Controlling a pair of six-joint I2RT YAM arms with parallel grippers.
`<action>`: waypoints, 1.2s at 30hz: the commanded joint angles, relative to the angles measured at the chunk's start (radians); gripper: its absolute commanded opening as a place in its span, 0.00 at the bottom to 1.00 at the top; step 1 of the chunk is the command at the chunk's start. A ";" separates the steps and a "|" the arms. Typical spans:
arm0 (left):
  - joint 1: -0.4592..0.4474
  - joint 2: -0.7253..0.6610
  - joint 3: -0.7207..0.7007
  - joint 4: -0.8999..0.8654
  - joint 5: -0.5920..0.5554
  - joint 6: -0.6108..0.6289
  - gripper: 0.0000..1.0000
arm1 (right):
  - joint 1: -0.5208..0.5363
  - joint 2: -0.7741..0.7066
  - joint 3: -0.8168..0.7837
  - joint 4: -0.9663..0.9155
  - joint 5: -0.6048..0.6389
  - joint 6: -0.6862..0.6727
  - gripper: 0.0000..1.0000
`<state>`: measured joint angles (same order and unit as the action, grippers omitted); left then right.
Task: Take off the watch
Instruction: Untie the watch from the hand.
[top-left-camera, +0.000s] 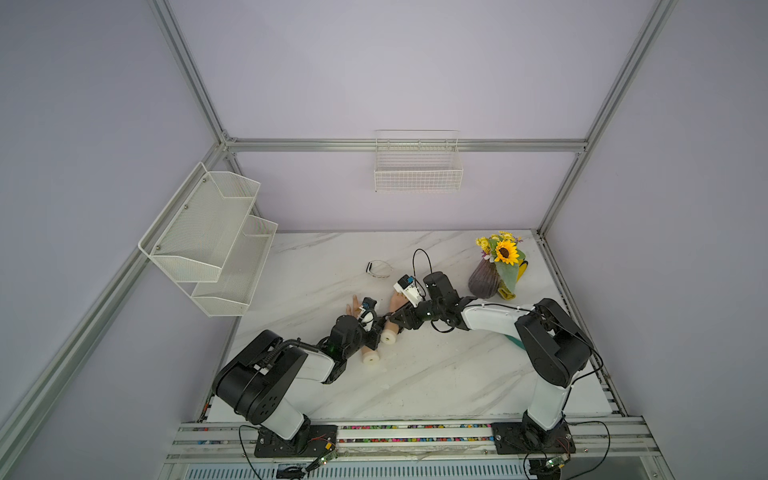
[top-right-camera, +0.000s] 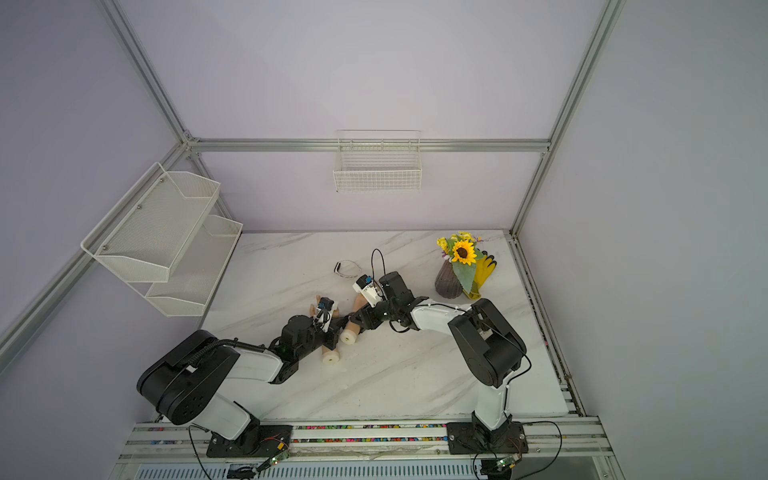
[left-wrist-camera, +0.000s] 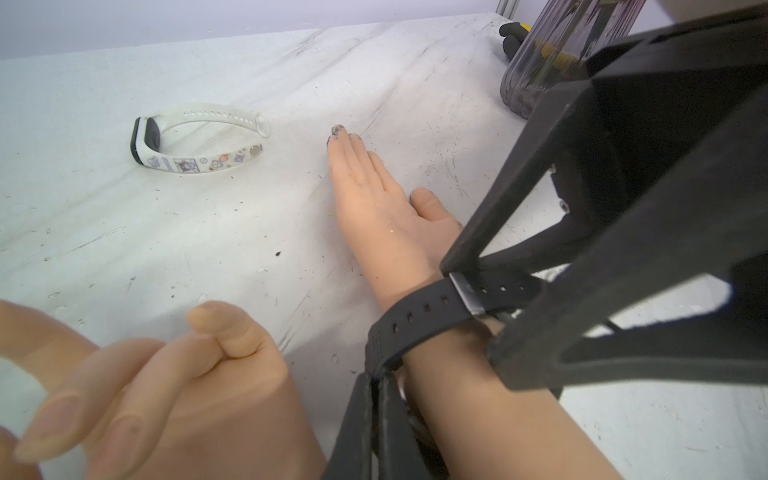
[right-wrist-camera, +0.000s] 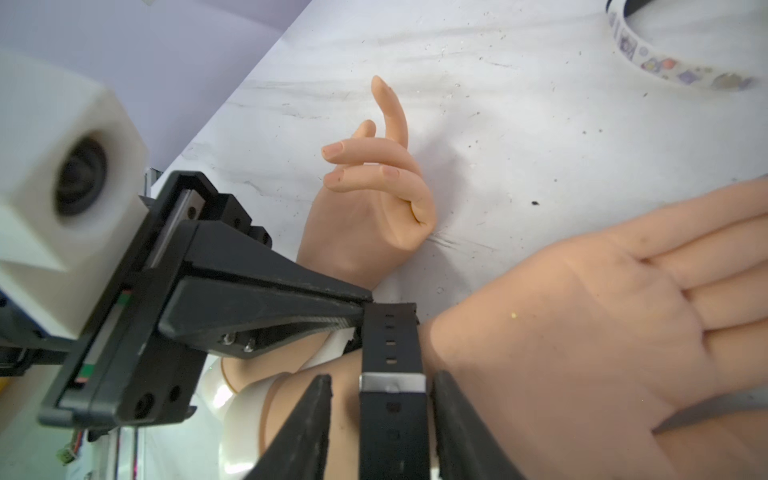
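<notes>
The black watch (right-wrist-camera: 390, 345) is strapped round the wrist of a mannequin hand (right-wrist-camera: 582, 324) lying palm up on the marble table (top-left-camera: 436, 374). Its silver buckle (right-wrist-camera: 392, 382) faces the right wrist camera. My left gripper (left-wrist-camera: 380, 376) is shut, at the side of the wrist. My right gripper (right-wrist-camera: 384, 380) is open, with one finger on each side of the strap at the buckle and a gap on both sides. In both top views the two grippers (top-left-camera: 386, 324) (top-right-camera: 347, 324) meet over that wrist.
A second mannequin hand (right-wrist-camera: 374, 199) lies just beside the first. A white patterned wristband (top-left-camera: 379, 268) lies unfastened further back. A purple vase of flowers (top-left-camera: 484, 282) and a yellow glove (top-left-camera: 517, 270) stand back right. A mesh shelf (top-left-camera: 208, 237) and a wire basket (top-left-camera: 417, 170) hang on the walls.
</notes>
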<state>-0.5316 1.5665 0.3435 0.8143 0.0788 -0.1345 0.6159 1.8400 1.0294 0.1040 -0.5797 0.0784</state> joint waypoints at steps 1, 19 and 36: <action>-0.002 -0.013 0.004 0.075 0.015 0.018 0.00 | 0.003 0.020 0.022 -0.013 0.033 -0.008 0.35; -0.001 -0.039 -0.006 0.001 -0.242 -0.060 0.00 | -0.008 -0.192 -0.191 0.202 0.140 0.164 0.15; 0.025 -0.042 0.012 -0.094 -0.335 -0.120 0.00 | -0.057 -0.331 -0.370 0.312 0.252 0.281 0.16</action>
<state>-0.5842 1.5269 0.3752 0.8482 0.0647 -0.2035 0.6090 1.5757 0.6964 0.4046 -0.3923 0.3294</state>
